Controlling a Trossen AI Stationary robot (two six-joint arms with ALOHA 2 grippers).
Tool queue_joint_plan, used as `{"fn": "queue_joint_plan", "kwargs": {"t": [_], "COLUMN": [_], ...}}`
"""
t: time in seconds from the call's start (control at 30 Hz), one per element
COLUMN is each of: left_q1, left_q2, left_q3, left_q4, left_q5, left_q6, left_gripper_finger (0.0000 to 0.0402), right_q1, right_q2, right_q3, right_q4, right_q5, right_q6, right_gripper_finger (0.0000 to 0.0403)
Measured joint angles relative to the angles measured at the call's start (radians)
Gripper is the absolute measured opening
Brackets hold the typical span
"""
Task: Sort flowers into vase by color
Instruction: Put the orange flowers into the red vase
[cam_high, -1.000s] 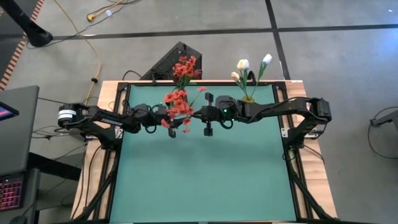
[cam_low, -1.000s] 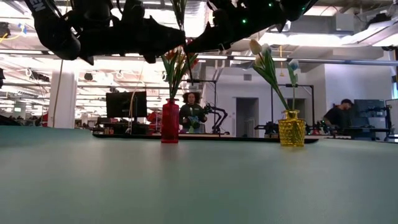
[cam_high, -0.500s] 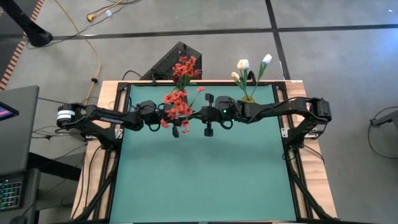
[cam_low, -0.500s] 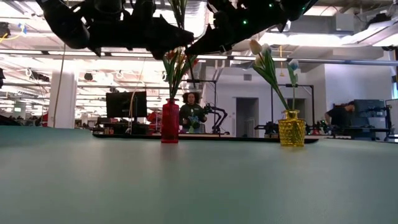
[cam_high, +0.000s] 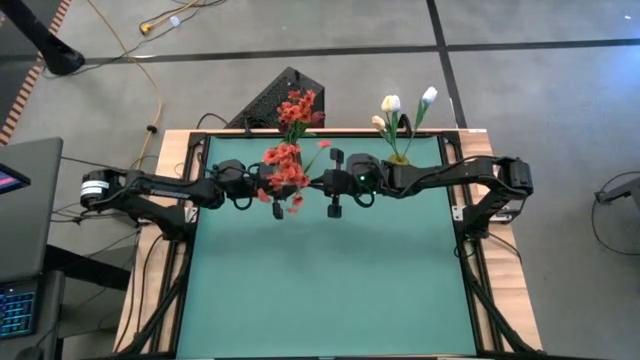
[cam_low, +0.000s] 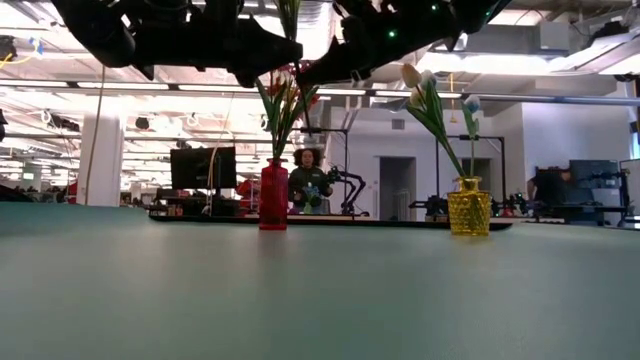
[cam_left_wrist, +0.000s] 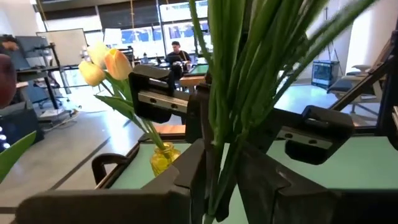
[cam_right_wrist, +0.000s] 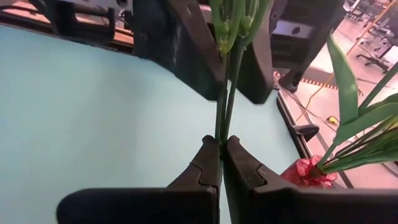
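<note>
Even overhead light falls on the green table (cam_high: 330, 270), with no hard shadows. In the low view, bright ceiling lights (cam_low: 560, 62) glare and leave the arms as dark silhouettes. Nearby green stems (cam_left_wrist: 249, 81) blur in the left wrist view; the far room is washed pale

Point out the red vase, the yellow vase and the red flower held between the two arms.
red vase (cam_low: 273, 196): low view, middle of its body.
yellow vase (cam_low: 469, 208): low view, its textured body.
red flower (cam_high: 283, 166): high view, its cluster of blooms between the two arms.
</note>
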Motion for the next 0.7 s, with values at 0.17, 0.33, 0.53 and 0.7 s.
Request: {"fn": "queue_joint_plan", "kwargs": {"t": [0.17,0.33,0.53,0.7], "left_q1": [0.000,0.000,0.000,0.007], "left_q2": [0.000,0.000,-0.027,-0.162], "left_q3": [0.000,0.000,0.000,0.000], "left_q4": [0.000,-0.001,-0.051,-0.199], "left_q5": [-0.012,-0.026,-0.078,-0.148], "left_q6": [0.011,0.031,0.068,0.112], "left_gripper_finger": [0.0021,0.0003,0.0001,0.0001], "right_q1": [0.000,0.000,0.000,-0.023], "right_q2": [0.000,0.000,0.000,-0.001], "right_q3": [0.000,0.000,0.000,-0.002], "right_q4": [0.017,0.019,0.038,0.001], "right_q5": [0.000,0.000,0.001,0.000], "right_q6": [-0.001,0.001,-0.012,-0.048], "right_gripper_finger": [0.0051,0.0087,0.0154,0.0204]}}
